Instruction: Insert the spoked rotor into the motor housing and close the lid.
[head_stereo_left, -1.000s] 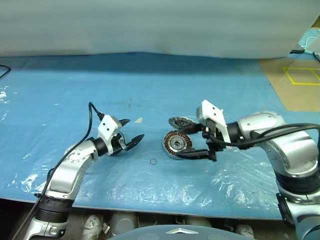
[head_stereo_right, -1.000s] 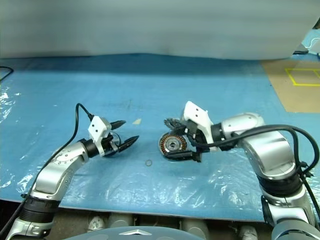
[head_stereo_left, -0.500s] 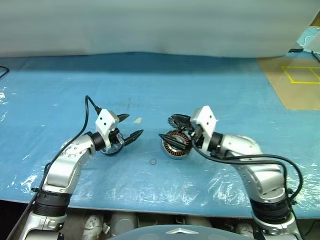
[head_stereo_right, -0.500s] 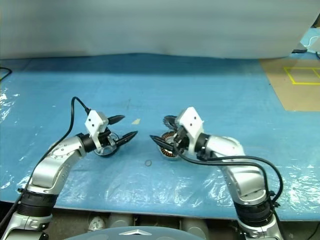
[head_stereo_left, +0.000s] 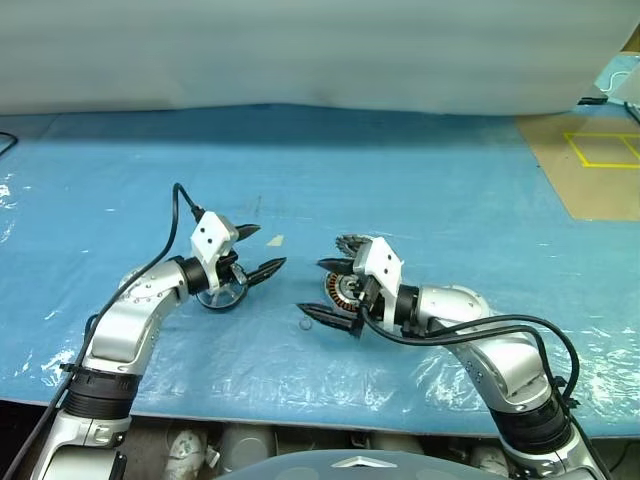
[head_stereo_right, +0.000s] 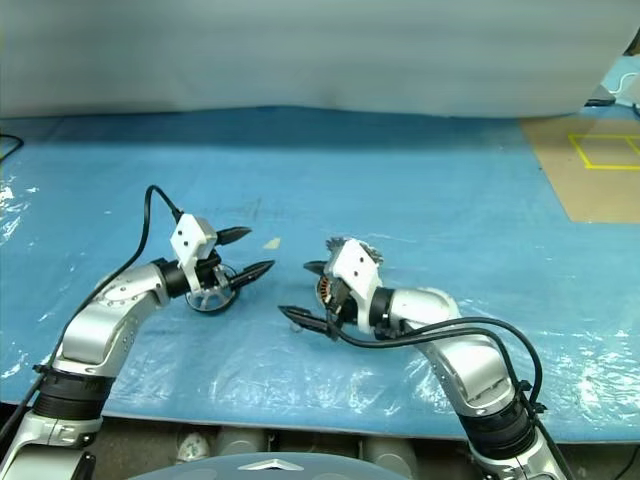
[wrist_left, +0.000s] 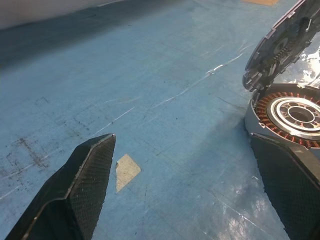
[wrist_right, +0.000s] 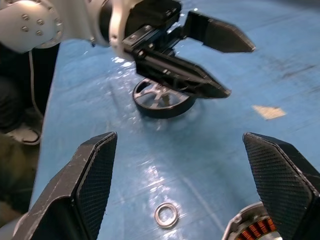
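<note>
Left wrist view: copper-wound motor housing (wrist_left: 290, 112)

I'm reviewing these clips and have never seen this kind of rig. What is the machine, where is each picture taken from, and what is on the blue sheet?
It is a humanoid robot with two arms, each ending in a two-fingered black pincer. Two pictures come from cameras in its head, looking down over the arms; the other two come from cameras on its wrists, looking along the fingers.

On the blue sheet lie the motor housing with copper windings, its lid standing open, the spoked rotor, a tiny ring and a pale scrap.

The left pincer hangs open over the rotor. The right pincer is open beside the housing. Neither holds anything.
</note>
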